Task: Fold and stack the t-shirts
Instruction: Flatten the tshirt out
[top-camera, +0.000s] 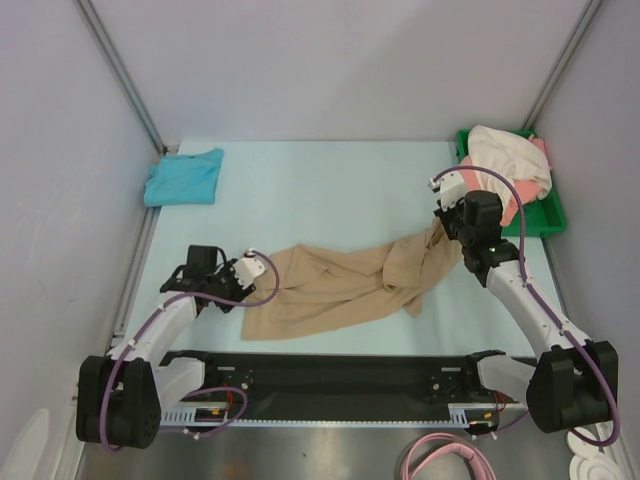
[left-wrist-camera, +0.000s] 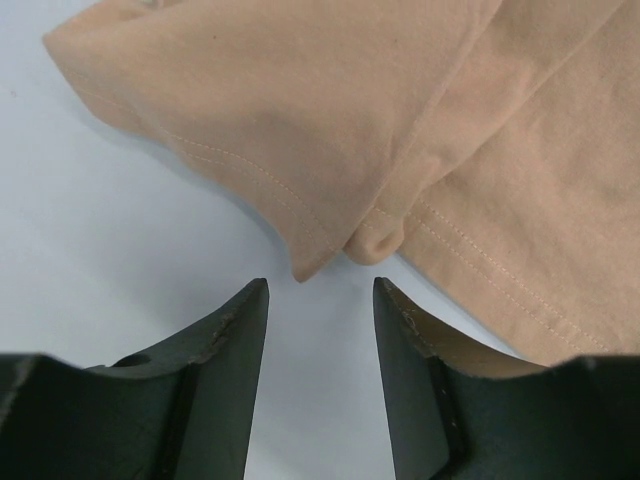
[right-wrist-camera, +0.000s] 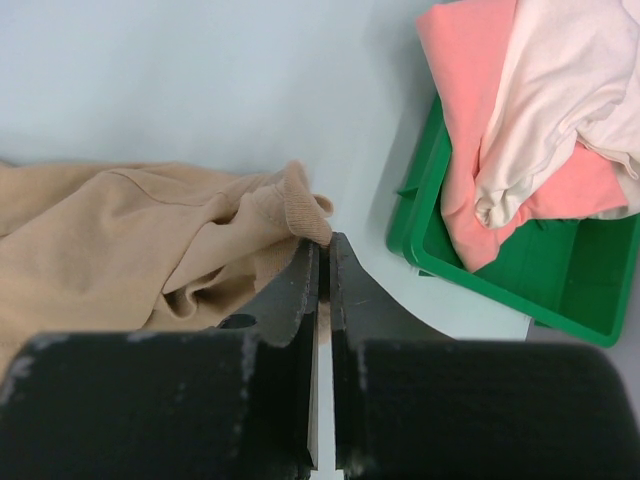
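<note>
The tan t-shirt (top-camera: 340, 285) lies crumpled and stretched out across the middle of the table. My right gripper (top-camera: 441, 230) is shut on its right end, pinching a ribbed edge (right-wrist-camera: 305, 205) between the fingertips (right-wrist-camera: 325, 240). At the shirt's left end my left gripper (top-camera: 252, 265) stands open, low over the table. A sleeve corner (left-wrist-camera: 310, 262) lies just beyond its fingertips (left-wrist-camera: 320, 285), with only bare table between them. A teal-blue t-shirt (top-camera: 183, 177) lies folded at the back left. Cream-white (right-wrist-camera: 570, 90) and coral-pink (right-wrist-camera: 470, 90) t-shirts are heaped in the tray.
A green plastic tray (top-camera: 543, 218) sits at the back right, close to my right gripper; its near corner (right-wrist-camera: 470, 265) is just right of the fingers. Walls close the table on the left, back and right.
</note>
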